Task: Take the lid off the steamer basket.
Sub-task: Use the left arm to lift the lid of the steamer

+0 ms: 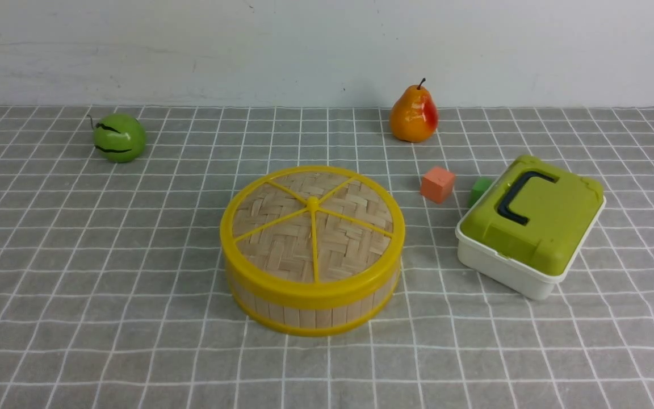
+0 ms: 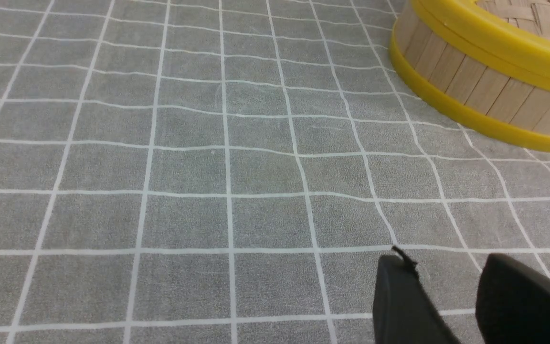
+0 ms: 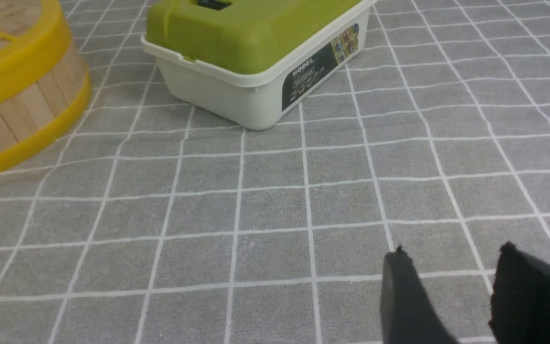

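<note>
The lid [image 1: 312, 227], a woven bamboo disc with a yellow rim and yellow spokes, sits closed on the steamer basket [image 1: 310, 309] at the table's middle. Neither arm shows in the front view. In the left wrist view my left gripper [image 2: 444, 267] is open and empty above bare cloth, with the basket [image 2: 475, 86] some way ahead and its lid rim [image 2: 494, 43] on top. In the right wrist view my right gripper [image 3: 451, 260] is open and empty above bare cloth, with the basket [image 3: 22, 110] far off to one side.
A white box with a green lid and dark handle [image 1: 531, 221] stands right of the basket; it also shows in the right wrist view [image 3: 256, 52]. An orange cube [image 1: 437, 184] and a green cube [image 1: 479, 190] lie behind it. A pear [image 1: 414, 115] and a green watermelon [image 1: 118, 137] sit at the back.
</note>
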